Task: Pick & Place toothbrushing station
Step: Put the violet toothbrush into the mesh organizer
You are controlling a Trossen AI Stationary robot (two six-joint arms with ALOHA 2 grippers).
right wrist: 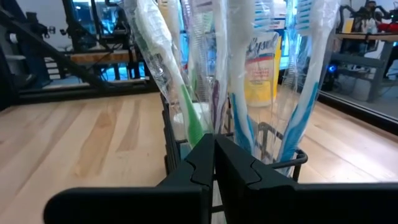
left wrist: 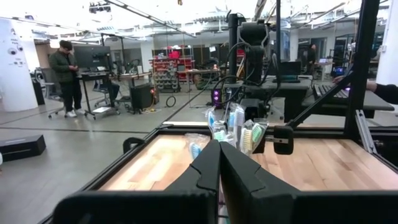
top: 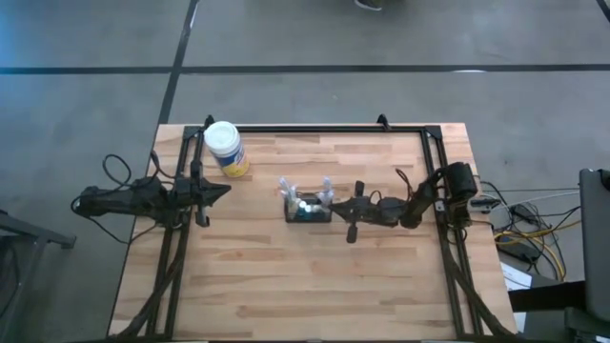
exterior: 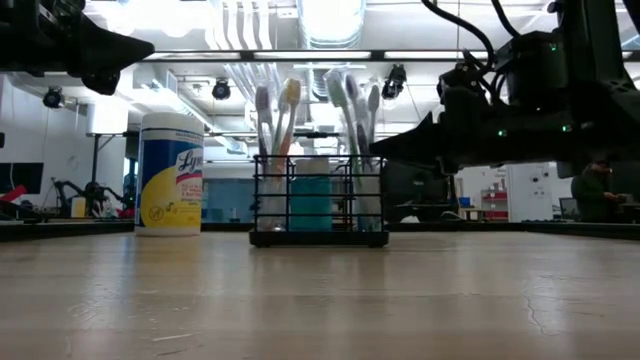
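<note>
Toothbrushes upright in black caddy, right hand pinched closed just beside it

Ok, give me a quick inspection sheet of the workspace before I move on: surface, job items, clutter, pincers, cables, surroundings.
Surface: pale wooden plank tabletop inside a black metal frame.
Job's things: small black wire toothbrush caddy at mid-table, upright, holding wrapped toothbrushes.
Clutter: white-capped, yellow-labelled round wipes canister standing near the far left corner.
Grippers: left pincer shut, waiting at the table's left edge; right pincer shut, fingertips right beside the caddy, not gripping it.
Cables: a loose bundle on the floor off the right side.
Surroundings: grey floor; lab benches and a standing person beyond the table.
</note>
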